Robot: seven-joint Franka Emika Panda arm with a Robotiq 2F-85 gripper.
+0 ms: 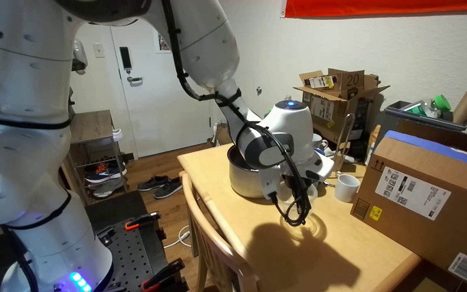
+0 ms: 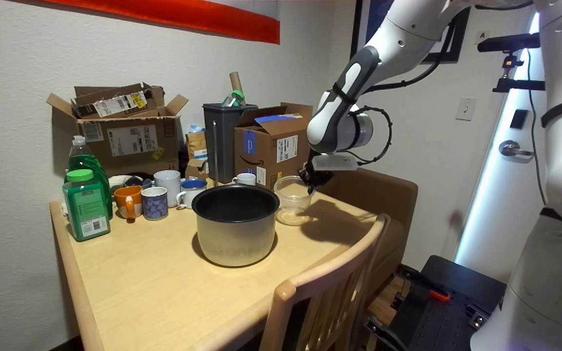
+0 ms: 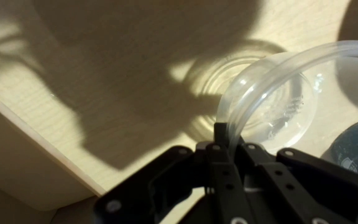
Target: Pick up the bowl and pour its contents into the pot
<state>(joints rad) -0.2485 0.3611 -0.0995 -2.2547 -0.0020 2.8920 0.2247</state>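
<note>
The bowl is a clear plastic round bowl (image 2: 293, 195) held slightly above the table, beside the pot. It also shows behind cables in an exterior view (image 1: 311, 195). In the wrist view, its rim runs between the fingers and its clear wall (image 3: 270, 96) reaches to the upper right. My gripper (image 3: 231, 137) is shut on the rim; it also shows over the bowl in an exterior view (image 2: 312, 185). I cannot make out contents in the bowl. The wide silver-grey pot (image 2: 236, 239), dark inside, stands upright on the table; the arm partly covers it in an exterior view (image 1: 245, 182).
A round dark blue-black thing (image 3: 357, 151) is near the bowl. A white cup (image 1: 347, 187) and a large cardboard box (image 1: 428, 202) stand on the table. Several mugs (image 2: 155, 204) and green bottles (image 2: 87, 204) stand along the wall side. A wooden chair (image 2: 330, 287) is at the table edge.
</note>
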